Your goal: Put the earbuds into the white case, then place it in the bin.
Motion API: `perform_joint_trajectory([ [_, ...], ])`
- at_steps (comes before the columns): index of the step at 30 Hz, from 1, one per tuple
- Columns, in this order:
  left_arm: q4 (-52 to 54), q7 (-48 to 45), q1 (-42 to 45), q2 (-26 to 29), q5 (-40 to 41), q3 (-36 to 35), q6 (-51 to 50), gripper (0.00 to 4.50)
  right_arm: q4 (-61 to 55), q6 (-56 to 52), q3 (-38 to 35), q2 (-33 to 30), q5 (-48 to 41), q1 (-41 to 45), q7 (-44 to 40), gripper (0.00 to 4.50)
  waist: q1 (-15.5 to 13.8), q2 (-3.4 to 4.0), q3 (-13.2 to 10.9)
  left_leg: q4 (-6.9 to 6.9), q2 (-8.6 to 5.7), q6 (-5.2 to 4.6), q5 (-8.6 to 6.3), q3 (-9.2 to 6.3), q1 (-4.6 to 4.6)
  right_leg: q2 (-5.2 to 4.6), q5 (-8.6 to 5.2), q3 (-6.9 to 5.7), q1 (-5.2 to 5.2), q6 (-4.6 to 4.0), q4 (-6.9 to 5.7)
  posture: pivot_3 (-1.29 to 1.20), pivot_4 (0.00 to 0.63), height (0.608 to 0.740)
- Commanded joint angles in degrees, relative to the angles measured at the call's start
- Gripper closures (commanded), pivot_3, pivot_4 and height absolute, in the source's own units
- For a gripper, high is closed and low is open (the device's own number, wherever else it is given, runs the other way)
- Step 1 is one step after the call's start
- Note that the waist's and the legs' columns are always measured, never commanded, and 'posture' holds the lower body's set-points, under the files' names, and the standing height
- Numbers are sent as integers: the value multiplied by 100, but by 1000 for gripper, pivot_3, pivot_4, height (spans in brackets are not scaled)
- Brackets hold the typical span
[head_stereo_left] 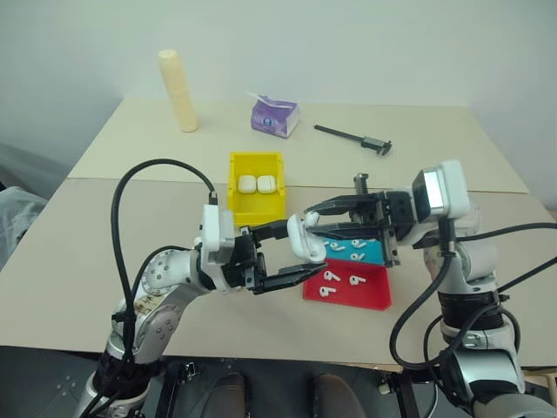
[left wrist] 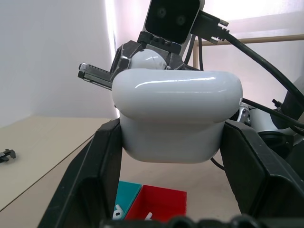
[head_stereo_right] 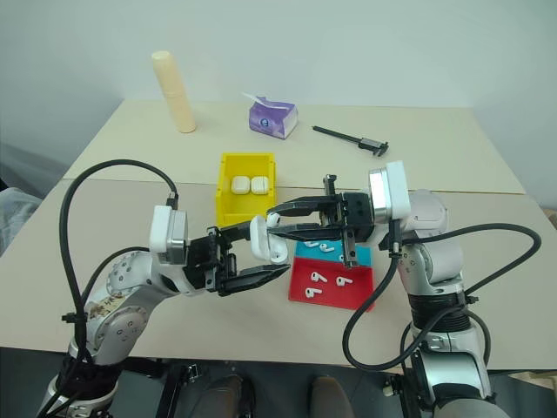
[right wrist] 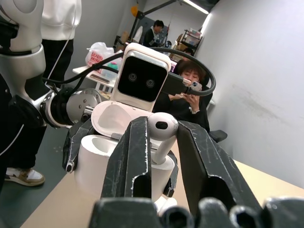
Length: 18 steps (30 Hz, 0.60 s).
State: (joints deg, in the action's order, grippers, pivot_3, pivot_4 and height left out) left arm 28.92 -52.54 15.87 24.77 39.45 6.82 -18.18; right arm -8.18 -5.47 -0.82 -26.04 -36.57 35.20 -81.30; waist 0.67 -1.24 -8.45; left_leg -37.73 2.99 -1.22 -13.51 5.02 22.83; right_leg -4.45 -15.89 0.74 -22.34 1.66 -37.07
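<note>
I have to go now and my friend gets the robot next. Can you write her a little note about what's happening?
Left gripper: shut on the white case, lid open.
Right gripper: holding one earbud above the open case, not yet seated.
More earbuds lie on the red tray and teal tray.
The yellow bin already holds two closed cases.
Left to do: seat the earbuds, close the lid, put the case in the bin.
</note>
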Motion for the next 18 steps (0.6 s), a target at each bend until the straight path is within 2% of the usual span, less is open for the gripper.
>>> perform_joint_trajectory([
  [1,125,24,100,-65,-4,9,62,1716,-54,127,111,-68,125,-4,-28,2368,0,0,0,0,0,0,0,0,0,0,0,0,0,0,0,0,150,740],
  [2,113,33,103,-70,-20,12,62,1716,-47,100,122,-90,111,2,-51,2123,1,0,0,0,0,0,0,0,0,0,0,0,0,0,0,0,150,740],
  [7,36,53,51,-78,-93,-37,96,1716,-30,72,38,-199,-26,14,-164,2123,-1,0,0,0,0,0,0,0,0,0,0,0,0,0,0,0,150,740],
  [11,-392,-40,-305,149,-709,-52,483,1716,175,-388,-179,-457,-178,295,92,2123,12,1,1,0,0,0,0,0,0,0,0,1,0,0,1,0,150,740],
  [15,-786,-427,-1157,613,-1215,-286,1191,1716,937,-700,473,-1192,1237,1027,466,2123,55,7,0,2,2,0,0,8,-7,0,0,7,-5,-3,-3,0,150,740],
  [18,-658,-478,-1741,962,-1374,-465,1325,1716,1546,-503,1388,-1596,2471,1764,197,2123,37,9,-1,5,5,0,0,11,3,0,-4,4,-25,-11,-2,0,150,740],
])
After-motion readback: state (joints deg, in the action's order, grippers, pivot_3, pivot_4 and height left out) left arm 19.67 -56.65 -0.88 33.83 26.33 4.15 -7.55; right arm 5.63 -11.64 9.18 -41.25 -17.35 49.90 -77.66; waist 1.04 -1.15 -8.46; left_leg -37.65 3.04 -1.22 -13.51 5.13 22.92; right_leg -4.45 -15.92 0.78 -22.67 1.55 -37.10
